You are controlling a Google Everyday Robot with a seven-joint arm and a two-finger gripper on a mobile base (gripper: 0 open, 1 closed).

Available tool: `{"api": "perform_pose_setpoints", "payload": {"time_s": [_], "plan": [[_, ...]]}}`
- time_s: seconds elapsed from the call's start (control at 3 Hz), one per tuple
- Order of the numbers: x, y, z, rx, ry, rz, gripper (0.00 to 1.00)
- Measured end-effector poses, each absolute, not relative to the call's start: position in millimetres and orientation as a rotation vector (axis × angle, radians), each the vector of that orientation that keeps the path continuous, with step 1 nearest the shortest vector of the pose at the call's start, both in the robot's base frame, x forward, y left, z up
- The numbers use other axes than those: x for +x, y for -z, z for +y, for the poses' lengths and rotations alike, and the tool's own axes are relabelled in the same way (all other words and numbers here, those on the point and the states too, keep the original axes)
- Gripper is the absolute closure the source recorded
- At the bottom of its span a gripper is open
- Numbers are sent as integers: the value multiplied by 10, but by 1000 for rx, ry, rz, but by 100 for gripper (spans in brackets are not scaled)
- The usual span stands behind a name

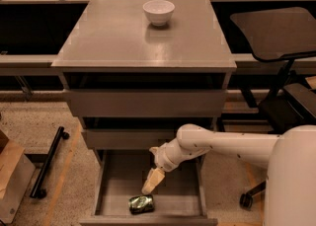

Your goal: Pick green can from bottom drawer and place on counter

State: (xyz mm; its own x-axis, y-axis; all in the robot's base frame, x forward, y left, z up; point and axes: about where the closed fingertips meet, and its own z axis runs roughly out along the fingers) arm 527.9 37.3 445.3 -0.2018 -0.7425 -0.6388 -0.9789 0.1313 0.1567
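One green can (pixel 141 204) lies in the bottom drawer (pixel 118 180), one gripper (pixel 148 187) just above, its jaws open.

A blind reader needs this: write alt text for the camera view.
The robot's gripper hangs in the open bottom drawer, just above the green can lying on its side near the drawer's front. On the grey counter above sits a white bowl, near the back edge.
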Motion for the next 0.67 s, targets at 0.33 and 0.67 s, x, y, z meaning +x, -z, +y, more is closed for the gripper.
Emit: {"api": "perform_pose_setpoints", "payload": {"time_s": [0.33, 0.67], "plan": [[5325, -3968, 440, -1633, -768, 2054, 0], [5325, -3967, 440, -1633, -769, 2054, 0]]}}
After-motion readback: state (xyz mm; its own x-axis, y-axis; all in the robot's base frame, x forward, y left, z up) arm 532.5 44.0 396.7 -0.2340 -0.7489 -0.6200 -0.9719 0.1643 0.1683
